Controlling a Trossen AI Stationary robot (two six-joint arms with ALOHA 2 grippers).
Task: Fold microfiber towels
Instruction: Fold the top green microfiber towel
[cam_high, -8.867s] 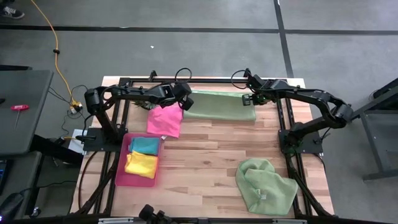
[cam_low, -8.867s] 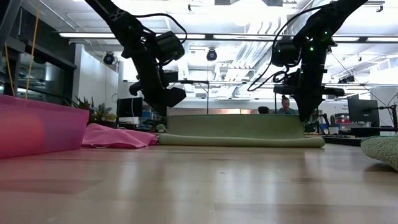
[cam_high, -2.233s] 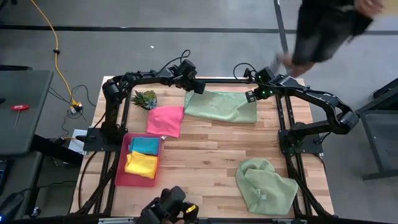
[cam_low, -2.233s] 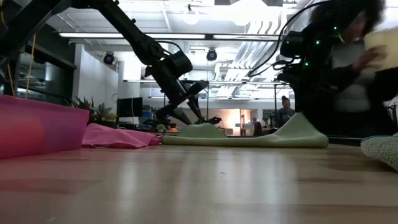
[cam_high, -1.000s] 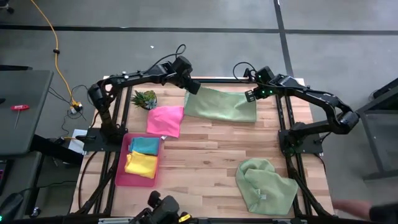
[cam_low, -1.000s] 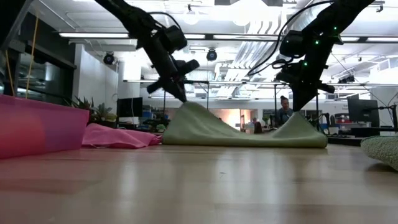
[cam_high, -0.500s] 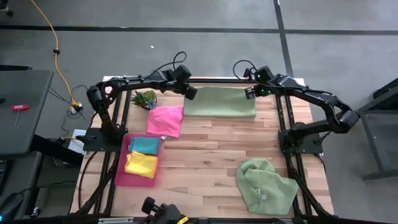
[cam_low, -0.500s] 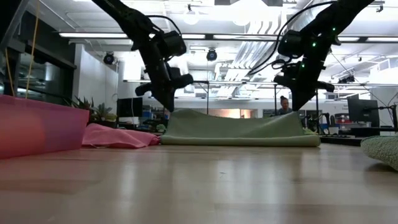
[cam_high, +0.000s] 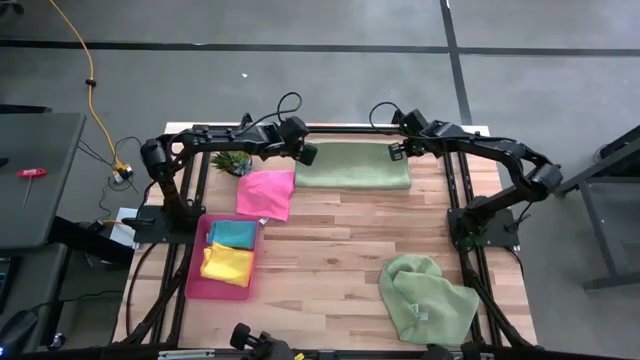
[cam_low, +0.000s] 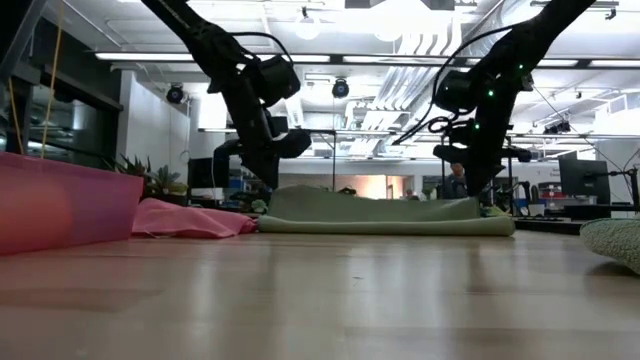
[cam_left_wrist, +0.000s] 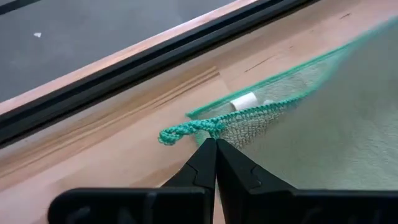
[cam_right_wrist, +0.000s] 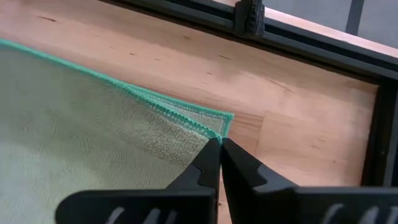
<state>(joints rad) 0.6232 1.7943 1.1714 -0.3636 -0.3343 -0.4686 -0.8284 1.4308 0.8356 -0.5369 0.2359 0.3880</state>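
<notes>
1. High view: nearest the camera side of the table (cam_high: 330, 235), a crumpled green towel (cam_high: 425, 298) is lying unfolded, well apart from the tray (cam_high: 193, 272), which is holding a teal towel (cam_high: 233, 234) and a yellow one (cam_high: 228, 264).
2. Beyond the tray, a pink towel (cam_high: 266, 193) is lying flat beside a plant (cam_high: 232, 160).
3. The folded towel (cam_high: 352, 165) is resting along the far edge. The left gripper (cam_high: 307, 153) and right gripper (cam_high: 394, 151) are each pinching a far corner, fingers fully closed.
4. Judging the step: both corners should be lowered together, edges matched, before letting go.
5. Whether the layers are lining up underneath is hidden; the low view is showing only the towel's front fold.
</notes>
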